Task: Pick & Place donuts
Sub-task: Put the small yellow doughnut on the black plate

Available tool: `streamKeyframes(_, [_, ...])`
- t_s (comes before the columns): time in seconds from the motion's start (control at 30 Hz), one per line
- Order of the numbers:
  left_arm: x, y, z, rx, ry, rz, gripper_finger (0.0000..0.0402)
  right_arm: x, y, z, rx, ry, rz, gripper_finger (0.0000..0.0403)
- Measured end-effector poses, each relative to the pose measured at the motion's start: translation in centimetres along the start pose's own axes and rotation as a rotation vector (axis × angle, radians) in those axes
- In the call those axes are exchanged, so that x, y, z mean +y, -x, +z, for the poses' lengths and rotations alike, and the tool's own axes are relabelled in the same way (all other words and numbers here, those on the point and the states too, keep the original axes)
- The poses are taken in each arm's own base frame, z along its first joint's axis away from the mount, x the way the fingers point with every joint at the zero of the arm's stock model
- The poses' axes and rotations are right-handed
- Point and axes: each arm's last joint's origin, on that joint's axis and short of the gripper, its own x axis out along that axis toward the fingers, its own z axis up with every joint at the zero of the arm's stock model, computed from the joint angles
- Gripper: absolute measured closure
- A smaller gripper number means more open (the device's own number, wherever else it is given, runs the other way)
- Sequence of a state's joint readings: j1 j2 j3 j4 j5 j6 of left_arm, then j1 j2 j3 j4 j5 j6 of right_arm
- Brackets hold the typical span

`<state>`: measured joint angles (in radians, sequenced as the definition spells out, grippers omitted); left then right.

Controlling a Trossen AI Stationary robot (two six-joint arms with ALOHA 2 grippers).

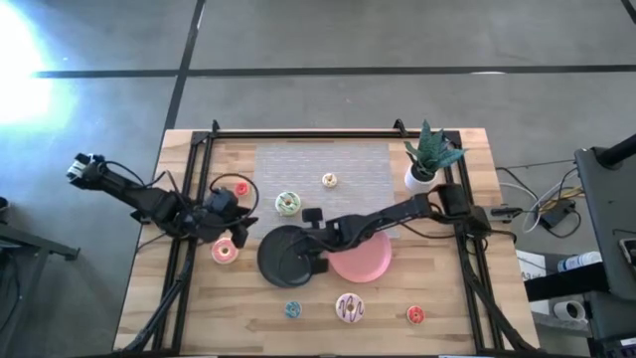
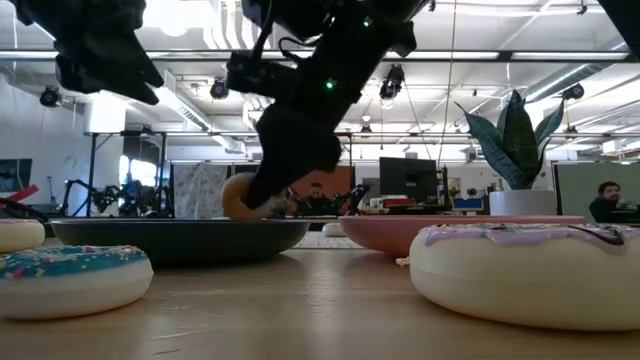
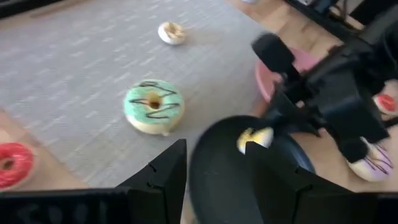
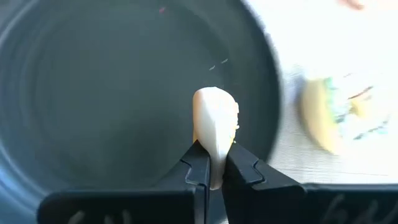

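My right gripper (image 4: 214, 155) is shut on a yellow-frosted donut (image 4: 214, 124) over the black plate (image 4: 93, 93); the low view shows this donut (image 2: 238, 197) just above the black plate's rim (image 2: 180, 240). My left gripper (image 3: 214, 168) hangs open by the plate's left edge (image 1: 266, 249), touching nothing. Lying flat around them are a green donut (image 1: 288, 204), a red donut (image 1: 240, 188), a small pale donut (image 1: 329, 180) and a pink donut (image 1: 225, 251). Near the front edge lie a blue donut (image 1: 293, 309), a striped donut (image 1: 350, 307) and an orange-red donut (image 1: 415, 315). My right gripper pinches the yellow donut between its two fingers by the rim (image 4: 213, 163), with the ring standing on edge. The fingers (image 2: 290, 150) come slanting down from the table's right. The donut hangs low over the black plate; whether it touches the plate, I cannot tell.
A pink plate (image 1: 368, 261) sits right of the black one, under my right arm. A grey mat (image 1: 328, 164) covers the far middle. A potted plant (image 1: 429, 159) stands at the far right corner. Black frame rails (image 1: 194, 189) run along the table's sides.
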<state>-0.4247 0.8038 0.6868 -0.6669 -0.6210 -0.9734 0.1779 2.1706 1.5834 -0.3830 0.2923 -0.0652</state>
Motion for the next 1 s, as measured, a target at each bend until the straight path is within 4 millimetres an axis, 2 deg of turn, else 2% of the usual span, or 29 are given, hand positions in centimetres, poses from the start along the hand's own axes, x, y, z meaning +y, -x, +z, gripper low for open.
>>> streamKeyframes(0.1, [-0.2, -0.1, -0.3, -0.016, 0.015, -0.031, 0.0264, 0.2, -0.3, -0.5, 0.042, -0.013, -0.068, 0.0390])
streamKeyframes(0.37, [-0.3, -0.3, -0.3, -0.054, 0.043, -0.050, 0.0264, 1.1, -1.7, -1.3, 0.072, 0.084, -0.013, 0.0390])
streamKeyframes(0.53, [-0.3, -0.2, -0.2, -0.057, 0.051, -0.056, 0.0264, 1.5, -1.5, -1.1, 0.062, 0.124, -0.007, 0.0381])
streamKeyframes(0.83, [-0.4, -0.2, -0.3, -0.056, 0.047, -0.056, 0.0264, 1.5, -0.9, -0.9, 0.046, 0.193, 0.063, 0.0282])
streamKeyframes(1.0, [-0.3, -0.2, -0.3, -0.050, 0.041, -0.058, 0.0264, 2.2, -0.7, -0.8, 0.034, 0.280, 0.112, 0.0229])
